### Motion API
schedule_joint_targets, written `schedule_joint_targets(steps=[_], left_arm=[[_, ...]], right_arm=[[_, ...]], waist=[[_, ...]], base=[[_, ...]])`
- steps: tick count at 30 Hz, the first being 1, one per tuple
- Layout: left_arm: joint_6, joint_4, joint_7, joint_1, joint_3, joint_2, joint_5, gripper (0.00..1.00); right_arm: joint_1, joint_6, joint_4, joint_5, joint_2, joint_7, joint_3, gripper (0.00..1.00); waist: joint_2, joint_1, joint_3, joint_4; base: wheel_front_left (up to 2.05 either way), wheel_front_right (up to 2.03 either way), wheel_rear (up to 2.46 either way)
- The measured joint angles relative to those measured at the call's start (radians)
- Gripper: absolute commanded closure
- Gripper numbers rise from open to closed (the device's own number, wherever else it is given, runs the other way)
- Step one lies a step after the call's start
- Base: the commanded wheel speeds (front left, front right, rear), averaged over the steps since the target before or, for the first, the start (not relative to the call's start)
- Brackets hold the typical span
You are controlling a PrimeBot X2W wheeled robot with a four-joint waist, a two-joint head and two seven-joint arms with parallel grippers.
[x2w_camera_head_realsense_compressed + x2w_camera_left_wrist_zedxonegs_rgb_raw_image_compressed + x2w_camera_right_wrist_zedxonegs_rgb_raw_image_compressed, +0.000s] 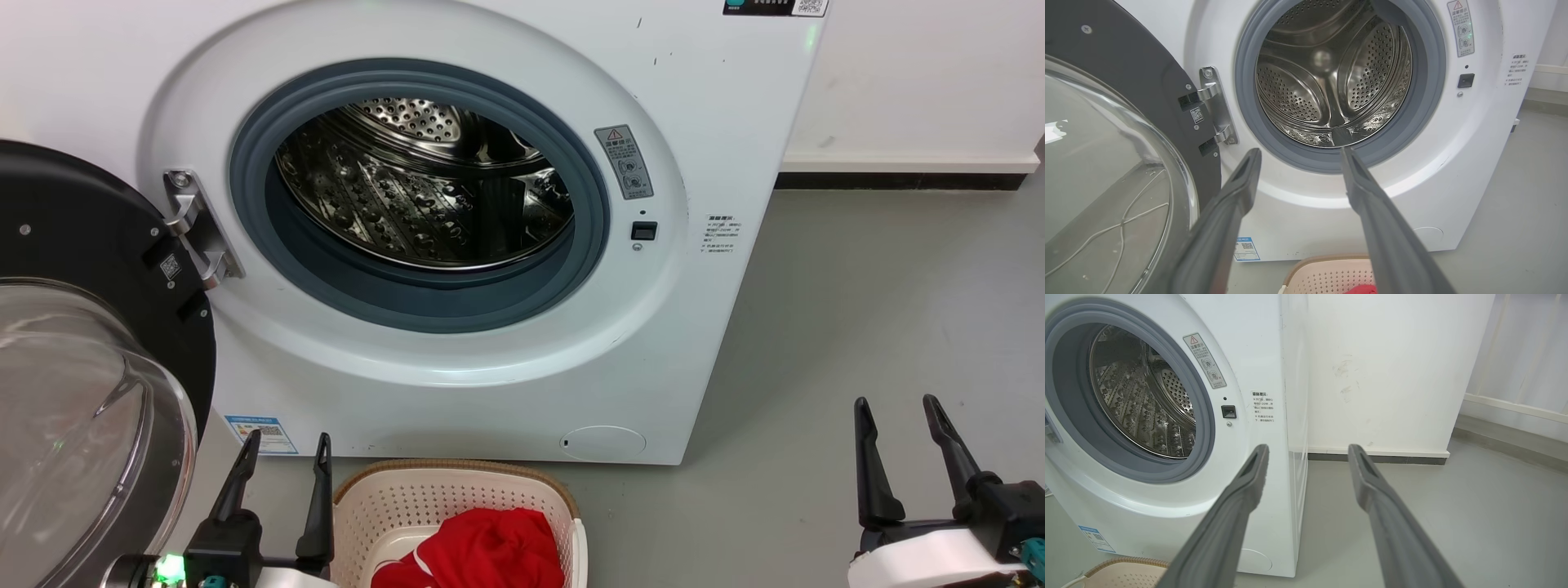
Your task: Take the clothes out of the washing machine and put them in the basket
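Black-rimmed glass porthole door [90, 384] stands swung open, far left. Left gripper [288, 435] just beside it, long dark fingers spread, holding nothing. Large white front-loading washing machine [457, 384], perforated steel drum [424, 188] exposed. Low cream perforated plastic basket [384, 498] on grey floor [816, 327] near washer's front bottom edge, bright red fabric clothes [490, 547] inside. Right gripper [896, 402] far right, fingers spread, unladen.

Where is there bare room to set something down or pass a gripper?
Bare floor runs right of the washing machine to the wall skirting. The drum, inside its seal, holds nothing visible. Crowded at lower left: open door, left gripper, basket with red clothes.
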Motion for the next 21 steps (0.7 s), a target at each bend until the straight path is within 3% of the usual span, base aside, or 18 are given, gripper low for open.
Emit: schedule_joint_targets(steps=[4, 5, 10, 21], left_arm=[[0.000, -0.002, 0.000, -0.001, 0.004, -0.001, 0.005, 0.00], [0.000, 0.002, 0.000, 0.000, 0.006, -0.003, 0.004, 1.00], [0.000, 0.050, 0.009, 0.026, 0.002, -0.013, 0.000, 1.00], [-0.013, 0.074, 0.065, 0.004, 0.022, -0.023, -0.225, 1.00]], right_arm=[[0.000, 0.000, 0.000, 0.002, 0.000, 0.000, -0.001, 0.00], [0.000, 0.000, 0.003, 0.001, 0.000, 0.000, -0.001, 1.00], [0.016, 0.000, 0.050, 0.003, 0.005, 0.009, -0.001, 1.00], [0.008, 0.000, 0.071, 0.228, 0.006, 0.064, -0.004, 1.00]], waist=[[0.0000, 0.0000, 0.000, 0.000], [0.0000, 0.0001, -0.001, 0.000], [0.0000, 0.0001, -0.001, 0.000], [0.0000, 0.0001, 0.001, -0.001]], base=[[0.00, 0.00, 0.00], [0.00, 0.00, 0.00], [0.00, 0.00, 0.00], [0.00, 0.00, 0.00]])
